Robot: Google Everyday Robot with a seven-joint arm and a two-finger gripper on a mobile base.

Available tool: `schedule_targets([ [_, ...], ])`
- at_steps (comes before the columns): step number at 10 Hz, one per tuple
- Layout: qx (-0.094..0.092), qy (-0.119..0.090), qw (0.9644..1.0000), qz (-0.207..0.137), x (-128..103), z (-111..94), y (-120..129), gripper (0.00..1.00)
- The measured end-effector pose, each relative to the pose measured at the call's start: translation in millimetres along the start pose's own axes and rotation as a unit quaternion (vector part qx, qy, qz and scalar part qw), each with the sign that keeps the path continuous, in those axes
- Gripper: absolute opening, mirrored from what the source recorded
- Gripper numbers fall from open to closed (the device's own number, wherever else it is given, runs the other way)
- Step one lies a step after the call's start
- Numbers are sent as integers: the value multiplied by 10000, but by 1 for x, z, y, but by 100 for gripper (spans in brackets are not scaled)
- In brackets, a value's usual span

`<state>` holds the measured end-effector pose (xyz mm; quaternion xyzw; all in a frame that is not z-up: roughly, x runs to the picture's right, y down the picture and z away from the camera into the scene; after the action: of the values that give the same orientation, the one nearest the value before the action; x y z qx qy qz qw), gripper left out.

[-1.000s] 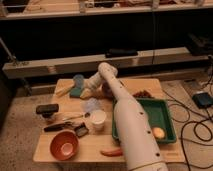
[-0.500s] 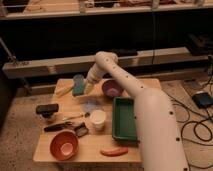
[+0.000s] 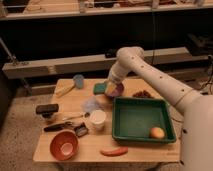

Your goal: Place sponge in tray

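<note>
At the bench's back edge, near the middle, your tool (image 3: pixel 112 84) pinches the sponge (image 3: pixel 100 88) just beside the purple bowl (image 3: pixel 118 91). The green tray (image 3: pixel 132 119) sits toward the front right corner.

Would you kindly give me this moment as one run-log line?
phase: sponge pickup | gripper: shut, at sponge's right edge beside purple bowl | sponge: behind tray, not in it | lift: under way
</note>
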<state>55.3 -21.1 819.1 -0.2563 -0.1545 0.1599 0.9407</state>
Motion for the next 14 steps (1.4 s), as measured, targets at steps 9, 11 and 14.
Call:
schedule_targets([
  [9, 631, 361, 9761, 2050, 227, -71, 30, 5],
  [11, 583, 783, 9683, 2301, 279, -67, 37, 24],
  [14, 514, 1067, 9653, 2329, 314, -57, 43, 49],
])
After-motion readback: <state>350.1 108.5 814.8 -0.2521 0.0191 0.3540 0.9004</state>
